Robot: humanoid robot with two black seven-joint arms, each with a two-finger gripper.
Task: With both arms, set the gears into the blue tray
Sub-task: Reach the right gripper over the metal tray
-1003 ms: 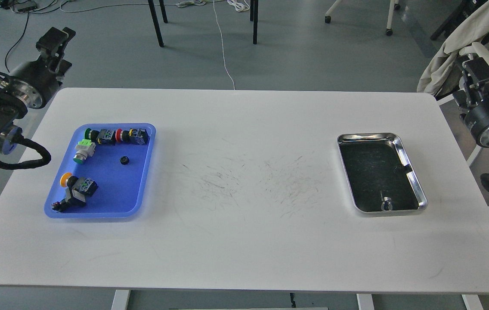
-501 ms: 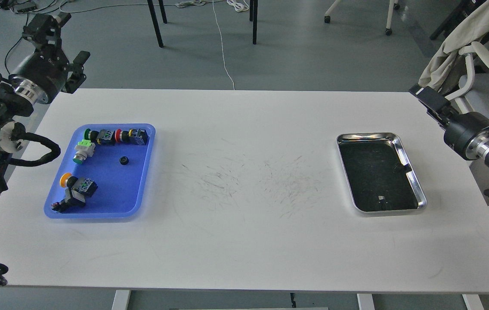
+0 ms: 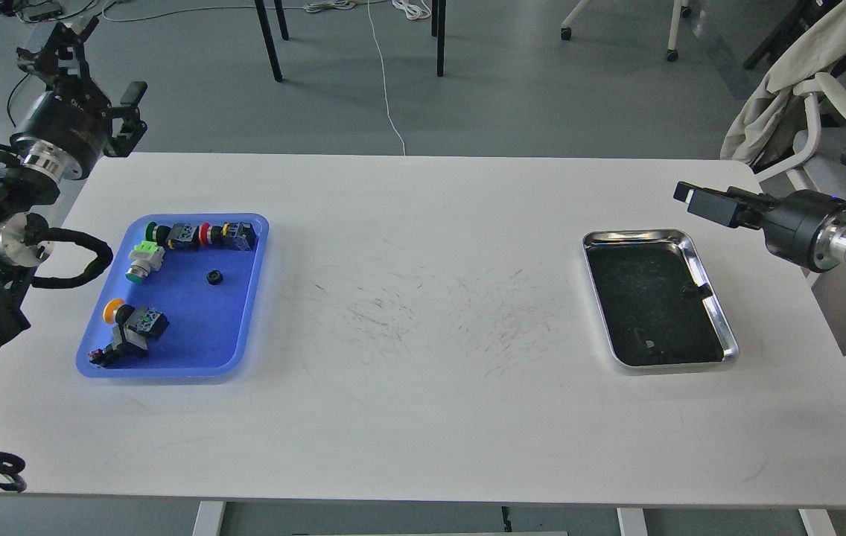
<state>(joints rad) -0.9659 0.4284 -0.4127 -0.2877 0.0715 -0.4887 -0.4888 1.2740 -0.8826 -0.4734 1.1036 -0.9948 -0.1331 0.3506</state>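
Observation:
The blue tray lies at the table's left. One small black gear rests on its bare floor, right of centre. My left gripper hovers beyond the table's far left corner, behind the tray, with its fingers spread apart and nothing between them. My right gripper reaches in from the right, pointing left, just beyond the far right corner of the steel tray. It is seen side-on and dark, so I cannot make out its fingers. Nothing shows in it.
Several colourful push-button switches line the blue tray's far and left sides. The steel tray's dark inside shows only a tiny speck that I cannot identify. The white table carries scuff marks mid-way. Chairs and cables stand behind.
My right arm has swung in from the right edge and now points left over the table near the steel tray. My left gripper has turned and shifted slightly left; its fingers now show spread.

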